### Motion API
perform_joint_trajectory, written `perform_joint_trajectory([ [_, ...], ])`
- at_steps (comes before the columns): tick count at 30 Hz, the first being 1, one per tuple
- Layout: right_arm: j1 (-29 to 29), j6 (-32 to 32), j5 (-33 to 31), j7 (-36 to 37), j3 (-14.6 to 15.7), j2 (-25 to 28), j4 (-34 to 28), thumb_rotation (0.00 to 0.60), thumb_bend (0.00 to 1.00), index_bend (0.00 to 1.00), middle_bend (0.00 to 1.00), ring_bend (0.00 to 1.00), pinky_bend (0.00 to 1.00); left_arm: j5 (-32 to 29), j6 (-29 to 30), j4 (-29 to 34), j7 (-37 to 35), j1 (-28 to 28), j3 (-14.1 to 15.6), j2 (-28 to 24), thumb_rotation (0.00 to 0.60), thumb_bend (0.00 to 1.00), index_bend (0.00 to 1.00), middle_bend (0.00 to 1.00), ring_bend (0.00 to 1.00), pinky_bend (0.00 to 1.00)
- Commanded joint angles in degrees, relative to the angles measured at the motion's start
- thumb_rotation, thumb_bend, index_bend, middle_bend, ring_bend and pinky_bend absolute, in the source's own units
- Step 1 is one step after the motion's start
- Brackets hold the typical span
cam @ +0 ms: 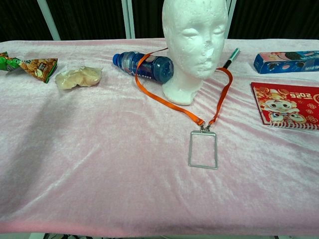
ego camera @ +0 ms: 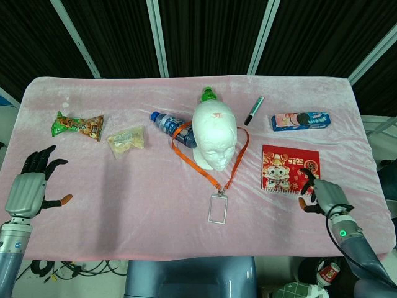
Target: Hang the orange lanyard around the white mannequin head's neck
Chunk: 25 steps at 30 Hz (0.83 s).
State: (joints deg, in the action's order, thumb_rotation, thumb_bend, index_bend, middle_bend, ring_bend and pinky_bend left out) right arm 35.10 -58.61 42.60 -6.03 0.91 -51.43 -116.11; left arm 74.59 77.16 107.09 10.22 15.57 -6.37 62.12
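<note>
From the head view, the job looked done. The orange lanyard [ego camera: 229,167] looped around the white mannequin head [ego camera: 213,133]'s neck, and its clear badge holder [ego camera: 218,208] lay flat on the pink worktop [ego camera: 136,192]. The right hand [ego camera: 321,195] was empty with fingers loosely curled apart, well off to the badge's right, by the red notebook [ego camera: 291,169]. The left hand [ego camera: 28,188] was open and empty, far to the left.

In the chest view, no hand showed. The lanyard [cam: 164,99] ran down both sides of the neck and met at the badge holder [cam: 203,150] in front.
</note>
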Motion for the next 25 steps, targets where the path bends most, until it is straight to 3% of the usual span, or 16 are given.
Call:
perform_joint_trajectory([
  [1, -10.90, -14.34, 13.88, 3.96, 3.11, -2.59, 5.49, 0.600, 0.25, 0.09, 0.12, 0.21, 0.27, 0.67, -0.02, 0.87, -0.37, -0.84, 1.15, -0.79, 0.600, 0.04, 0.24, 0.03, 0.00, 0.00],
  [6, -18.93, -27.87, 24.01, 1.01, 4.93, -9.98, 14.16, 0.600, 0.24, 0.09, 0.10, 0.20, 0.23, 3.58, 3.90, 1.11, -0.94, -3.55, 2.73, -0.55, 0.600, 0.05, 0.24, 0.03, 0.00, 0.00],
  [10, -22.89, -32.88, 28.64, 1.81, 5.24, -13.17, 18.26, 0.600, 0.23, 0.09, 0.10, 0.20, 0.23, 6.93, 7.56, 0.23, -2.53, -6.23, 4.39, -0.41, 0.600, 0.05, 0.24, 0.03, 0.00, 0.00],
  [17, -26.86, -37.47, 36.83, 4.13, 5.79, -15.89, 22.62, 0.600, 0.23, 0.09, 0.10, 0.19, 0.21, 9.07, 10.09, -3.44, -5.74, -9.77, 6.98, 0.74, 0.600, 0.05, 0.24, 0.03, 0.00, 0.00],
  [25, -28.16, -37.68, 41.63, 4.98, 5.09, -14.68, 22.19, 0.600, 0.23, 0.09, 0.10, 0.19, 0.21, 10.48, 9.38, -7.51, -10.96, -10.20, 7.15, 2.52, 0.600, 0.05, 0.24, 0.03, 0.00, 0.00],
])
